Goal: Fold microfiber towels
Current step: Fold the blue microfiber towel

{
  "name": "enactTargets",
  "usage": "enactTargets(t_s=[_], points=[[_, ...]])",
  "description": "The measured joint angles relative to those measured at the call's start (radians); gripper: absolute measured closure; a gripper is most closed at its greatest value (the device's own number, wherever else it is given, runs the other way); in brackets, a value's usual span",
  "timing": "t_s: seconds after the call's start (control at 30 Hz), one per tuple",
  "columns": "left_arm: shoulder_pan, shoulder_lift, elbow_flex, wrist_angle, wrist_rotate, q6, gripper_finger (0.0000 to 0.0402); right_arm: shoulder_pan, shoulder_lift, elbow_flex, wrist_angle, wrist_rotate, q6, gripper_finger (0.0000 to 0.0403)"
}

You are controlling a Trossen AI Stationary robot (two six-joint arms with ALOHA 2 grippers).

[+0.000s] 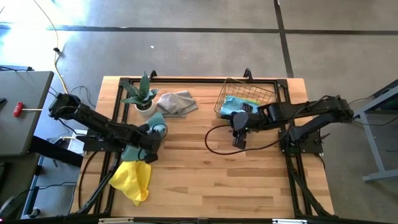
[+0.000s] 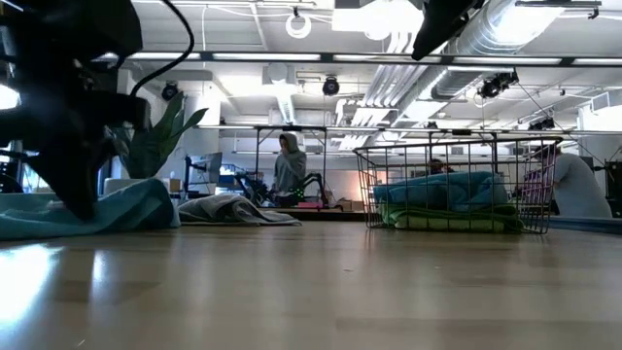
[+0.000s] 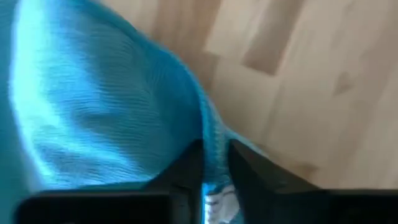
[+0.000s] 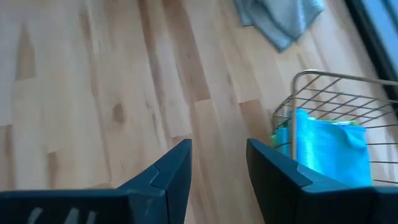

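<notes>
Pinching a light blue towel (image 3: 112, 106) between its fingers, the left gripper (image 1: 151, 144) is working near the surface's (image 1: 205, 180) left edge. One yellow towel (image 1: 132, 179) is lying crumpled beside it, one grey towel (image 1: 176, 102) by the plant (image 1: 142, 93). The right gripper (image 1: 239, 132) is hovering spread beside the wire basket (image 1: 244, 98).

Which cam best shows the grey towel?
The high view: the whole grey towel lies crumpled beside the potted plant. The low view shows it edge-on, the right wrist view catches only part, and the left wrist view misses it.
</notes>
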Motion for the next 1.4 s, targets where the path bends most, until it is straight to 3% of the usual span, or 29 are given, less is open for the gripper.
enactTargets(t_s=[0.1, 0.33, 0.67, 1.07, 1.4], points=[[-0.019, 0.000, 0.039, 0.026, 0.016, -0.017, 0.0390, 0.000, 0.000, 0.000, 0.000, 0.042, -0.001, 0.0258], [-0.064, -0.002, 0.222, 0.075, 0.104, 0.032, 0.0398, 0.042, 0.026, -0.001, 0.047, 0.098, -0.098, 0.0261], [-0.136, -0.003, 0.430, 0.059, 0.133, 0.161, 0.0400, 0.119, 0.256, -0.001, 0.492, 0.121, -0.361, 0.0269], [-0.077, -0.002, 0.447, -0.007, 0.126, 0.225, 0.0401, 0.169, 0.488, -0.001, 0.993, 0.116, -0.424, 0.0270], [-0.030, -0.002, 0.447, -0.003, 0.127, 0.308, 0.0401, 0.173, 0.613, -0.001, 1.302, 0.256, -0.416, 0.0270]])
